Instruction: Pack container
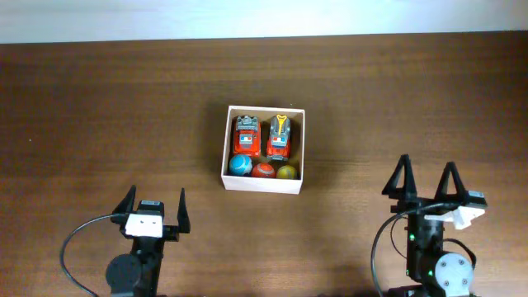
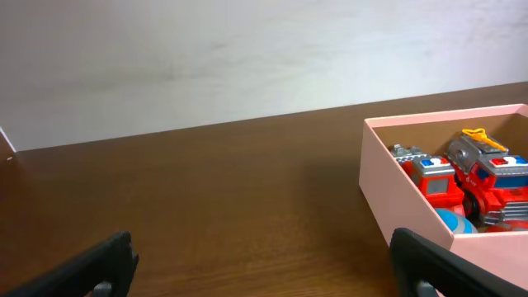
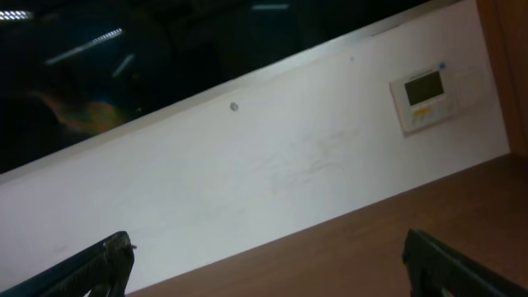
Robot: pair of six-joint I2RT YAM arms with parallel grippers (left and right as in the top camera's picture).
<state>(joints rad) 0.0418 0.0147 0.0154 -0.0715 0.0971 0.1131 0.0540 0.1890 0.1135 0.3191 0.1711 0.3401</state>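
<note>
The cardboard box (image 1: 261,184) lies at two o'clock of the left fingers (image 1: 127,204), nine o'clock of the right fingers (image 1: 399,177); both released.

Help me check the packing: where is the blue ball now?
In the overhead view, the blue ball sits in the near-left corner of the box, beside the red ball and in front of the left toy truck.

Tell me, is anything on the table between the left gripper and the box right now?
Nothing visible. From overhead, only bare table lies between the open left gripper and the box, which sits ahead and to its right. The left wrist view agrees: plain wood up to the box's near wall.
</note>
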